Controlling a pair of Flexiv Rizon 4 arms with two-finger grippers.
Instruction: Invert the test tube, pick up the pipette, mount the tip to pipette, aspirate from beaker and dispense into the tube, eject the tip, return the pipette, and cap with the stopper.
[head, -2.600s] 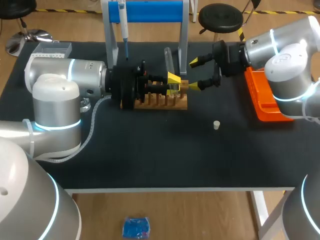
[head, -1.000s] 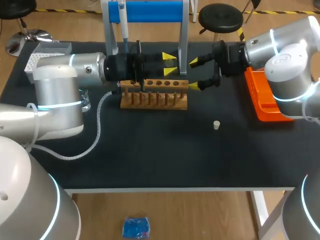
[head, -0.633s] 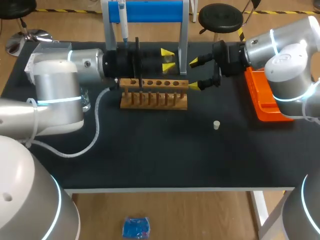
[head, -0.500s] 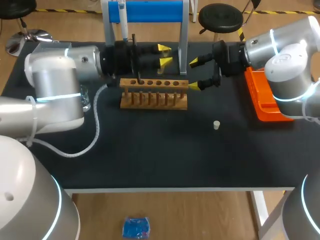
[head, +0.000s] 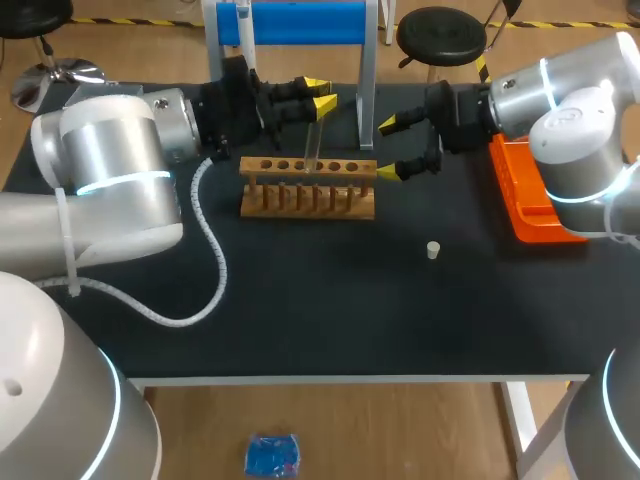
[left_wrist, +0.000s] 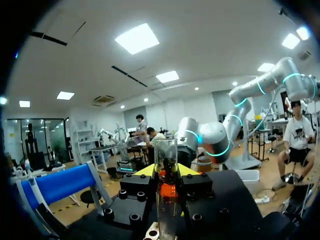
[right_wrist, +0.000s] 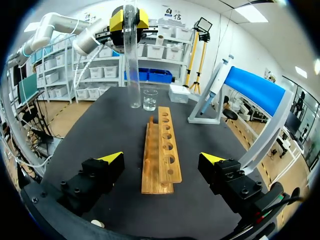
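My left gripper (head: 320, 93) is shut on a clear test tube (head: 313, 135), which hangs upright with its lower end just over the wooden rack (head: 308, 190). In the left wrist view the tube (left_wrist: 166, 155) stands between the yellow tips of that gripper (left_wrist: 166, 172). My right gripper (head: 388, 148) is open and empty just right of the rack. Ahead of it in the right wrist view (right_wrist: 161, 158) lie the rack (right_wrist: 162, 150), the tube (right_wrist: 132, 60) and a beaker (right_wrist: 150, 100). The pipette (head: 246, 40) hangs on the blue stand (head: 300, 22). A small white stopper (head: 433, 250) lies on the mat.
An orange tray (head: 525, 200) sits at the table's right edge under my right arm. A white box (right_wrist: 178, 93) stands beyond the beaker. My left arm's cable (head: 205, 270) loops over the mat at the left. Bare black mat lies in front of the rack.
My left wrist has turned and drawn back to the left, and the tube now stands upright over the rack. The right arm has not moved.
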